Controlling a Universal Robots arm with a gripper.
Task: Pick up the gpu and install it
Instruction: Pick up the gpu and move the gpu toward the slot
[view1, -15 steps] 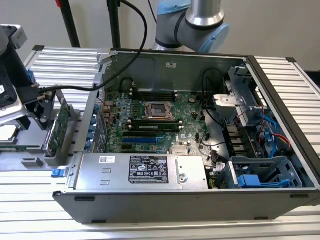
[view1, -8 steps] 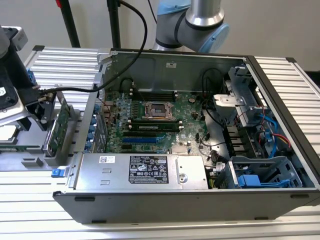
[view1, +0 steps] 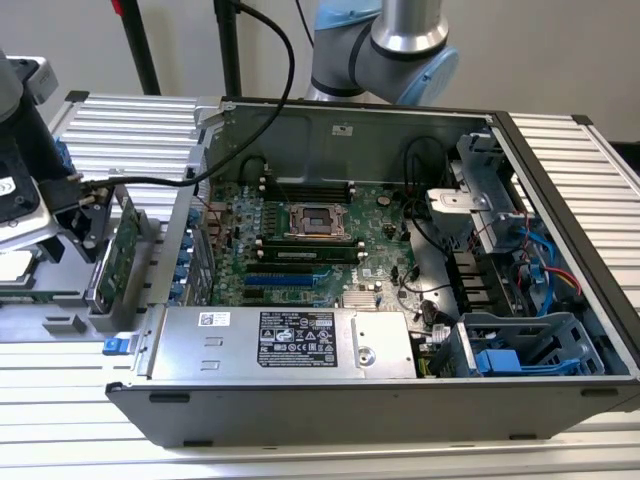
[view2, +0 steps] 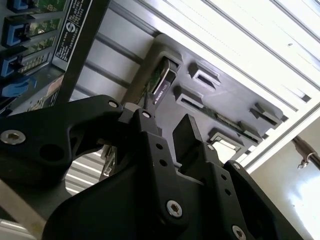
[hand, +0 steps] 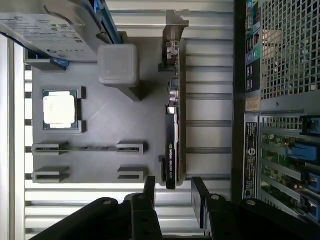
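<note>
Silver slatted metal makes the table surface, and a plain pale wall stands behind it. The black two-finger gripper is spread open in both wrist views. Its fingers stand on either side of one end of the gpu, a slim green circuit-board card with a black cooler shroud and a silver end bracket. I see a gap on each side, so the fingers seem not to touch the card yet.

The gpu stands on its long edge in a slot of the flat grey plastic tray. It runs along the tray's edge that is nearest to the open black computer case. Towards the tray's opposite edge a square silver processor chip lies in its pocket, well apart from the card. Inside the case lies the large green motherboard.

The step in hand looks like the grasp. To do it well, I think the fingers should be square to the card's faces and centred on it, so both meet it together. They should reach down enough to press on the shroud and the board, not only the top edge. Closing slowly should keep the card from tilting in its slot.
</note>
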